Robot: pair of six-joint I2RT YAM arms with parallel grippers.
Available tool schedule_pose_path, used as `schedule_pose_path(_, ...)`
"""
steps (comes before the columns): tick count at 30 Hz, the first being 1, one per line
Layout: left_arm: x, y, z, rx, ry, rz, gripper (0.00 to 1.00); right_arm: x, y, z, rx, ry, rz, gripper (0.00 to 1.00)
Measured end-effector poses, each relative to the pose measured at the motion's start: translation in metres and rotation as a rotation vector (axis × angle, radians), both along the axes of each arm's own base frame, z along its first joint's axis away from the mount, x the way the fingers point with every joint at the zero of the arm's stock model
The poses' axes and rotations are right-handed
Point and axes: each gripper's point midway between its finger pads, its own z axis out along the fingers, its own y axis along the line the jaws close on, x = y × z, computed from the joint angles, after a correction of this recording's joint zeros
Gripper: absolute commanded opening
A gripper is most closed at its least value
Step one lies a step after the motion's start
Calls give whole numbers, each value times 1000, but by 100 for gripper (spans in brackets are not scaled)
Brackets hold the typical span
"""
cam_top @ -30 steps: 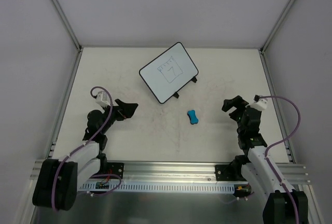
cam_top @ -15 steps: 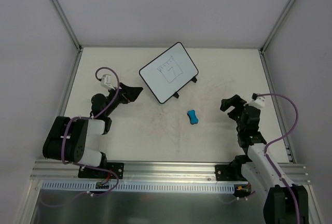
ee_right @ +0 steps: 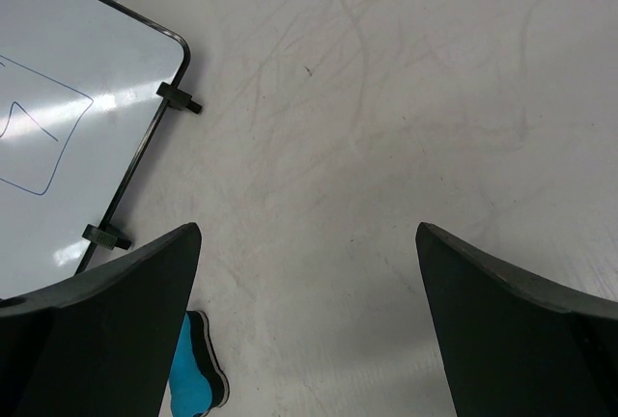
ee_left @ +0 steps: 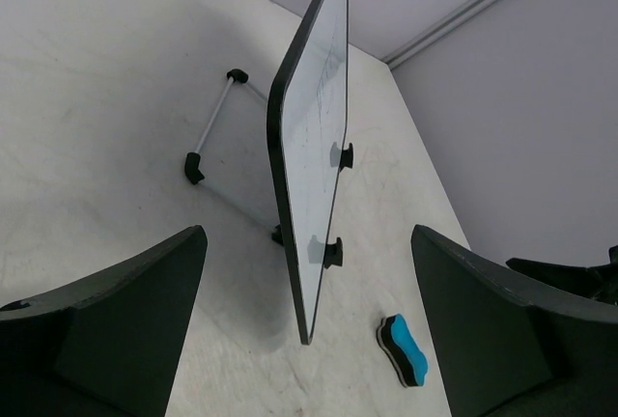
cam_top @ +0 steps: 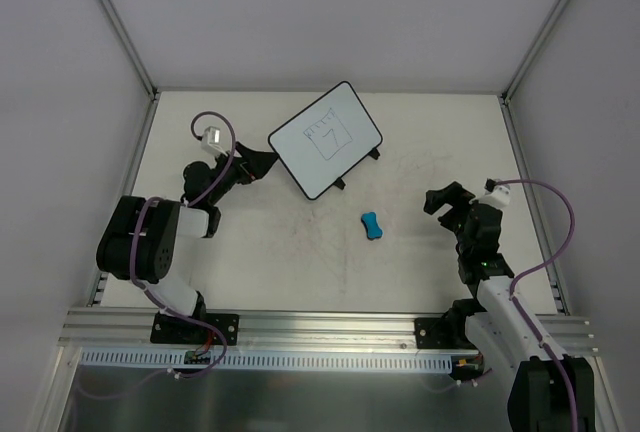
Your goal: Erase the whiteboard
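Left gripper (cam_top: 262, 163), jaws spread, upper left of centre; whiteboard (cam_top: 325, 139) edge just beyond its tips, untouched. Right gripper (cam_top: 447, 202) spread, well apart.

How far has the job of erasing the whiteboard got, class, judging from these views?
Done: nothing; the marker drawing on the whiteboard is intact. In hand: the open left gripper sits by the board's left edge, not gripping it; the open right gripper is empty. Left: pick up the blue eraser lying on the table, then wipe the board.
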Motion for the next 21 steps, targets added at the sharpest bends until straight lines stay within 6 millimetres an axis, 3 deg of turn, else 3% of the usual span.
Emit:
schedule_pose_path(6,21,-7,5,-3,-17,-15,85,0,1,-1,2,6,7,99)
schedule_pose_path(15,34,-35,17,-4,-62,-76,79,0,2,-3,3,11,13,99)
schedule_pose_path(21,38,-49,11,-4,-53,-95,76,0,3,-4,3,15,14,99)
